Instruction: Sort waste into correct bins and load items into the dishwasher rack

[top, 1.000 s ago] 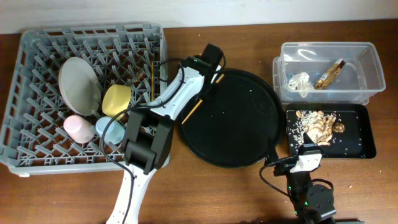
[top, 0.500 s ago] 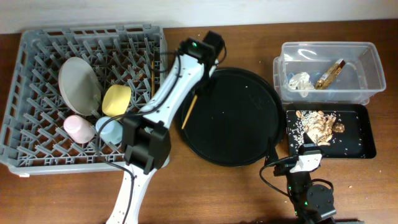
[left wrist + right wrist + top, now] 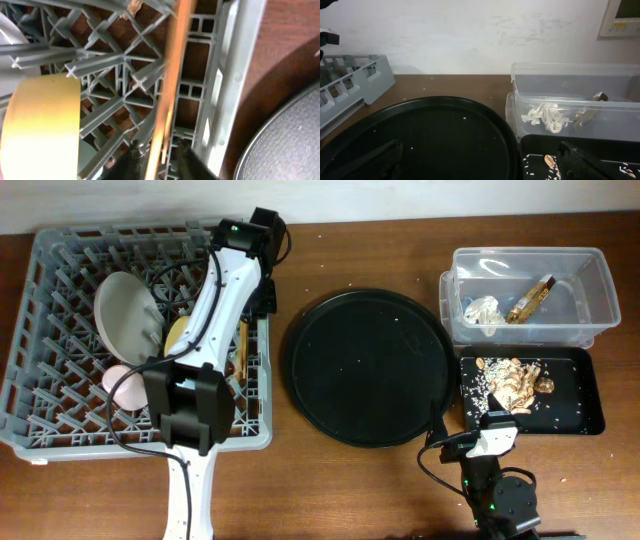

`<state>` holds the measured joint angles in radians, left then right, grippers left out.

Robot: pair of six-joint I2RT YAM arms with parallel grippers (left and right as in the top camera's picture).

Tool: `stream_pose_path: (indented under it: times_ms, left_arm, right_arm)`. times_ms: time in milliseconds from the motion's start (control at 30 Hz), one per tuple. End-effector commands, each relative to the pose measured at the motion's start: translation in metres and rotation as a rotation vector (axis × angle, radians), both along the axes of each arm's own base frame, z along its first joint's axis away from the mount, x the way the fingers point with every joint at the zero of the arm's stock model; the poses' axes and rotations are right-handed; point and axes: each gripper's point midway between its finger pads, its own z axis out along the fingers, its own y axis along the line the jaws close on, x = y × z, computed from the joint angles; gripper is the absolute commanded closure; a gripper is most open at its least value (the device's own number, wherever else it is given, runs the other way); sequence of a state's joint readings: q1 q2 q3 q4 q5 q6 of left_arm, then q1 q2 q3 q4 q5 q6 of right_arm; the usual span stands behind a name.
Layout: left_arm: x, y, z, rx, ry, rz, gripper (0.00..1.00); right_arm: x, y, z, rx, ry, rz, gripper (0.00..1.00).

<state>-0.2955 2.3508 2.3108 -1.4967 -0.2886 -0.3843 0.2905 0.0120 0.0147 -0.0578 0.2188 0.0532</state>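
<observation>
The grey dishwasher rack (image 3: 50,430) at left holds the pale plate (image 3: 128,315), the yellow bowl (image 3: 178,335) and the pink cup (image 3: 122,385); the blue cup is hidden under my left arm. My left gripper (image 3: 162,162) is over the rack's right side (image 3: 235,75), opening to let go of a wooden chopstick (image 3: 172,80) that also shows in the overhead view (image 3: 243,345). The yellow bowl (image 3: 40,125) is just to its left. The clear tub (image 3: 590,280) holds the tissue (image 3: 482,310) and the wrapper (image 3: 530,298). The shallow black tray (image 3: 590,395) holds the food scraps (image 3: 510,380). My right gripper (image 3: 480,165) is open and empty at the front.
The large round black tray (image 3: 365,365) lies between the rack and the bins, with a few white crumbs on it. It fills the lower part of the right wrist view (image 3: 420,130), with the clear tub (image 3: 570,85) to its right. A wall stands behind the table.
My left gripper has swung left from the round tray's rim to over the rack's right side, carrying the chopstick. The right arm has not moved.
</observation>
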Motion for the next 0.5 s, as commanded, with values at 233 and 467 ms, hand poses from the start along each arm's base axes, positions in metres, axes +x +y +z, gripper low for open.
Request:
stream_pose_path:
  times_ms: [233, 467]
  left_arm:
    - [-0.061, 0.007, 0.169, -0.11, -0.251, -0.032, 0.01]
    - [-0.144, 0.014, 0.293, -0.206, -0.596, -0.101, 0.01]
  right_arm:
    - [0.0, -0.001, -0.003, 0.006, 0.005, -0.006, 0.01]
    - [0.0, -0.001, -0.003, 0.006, 0.005, -0.005, 0.02]
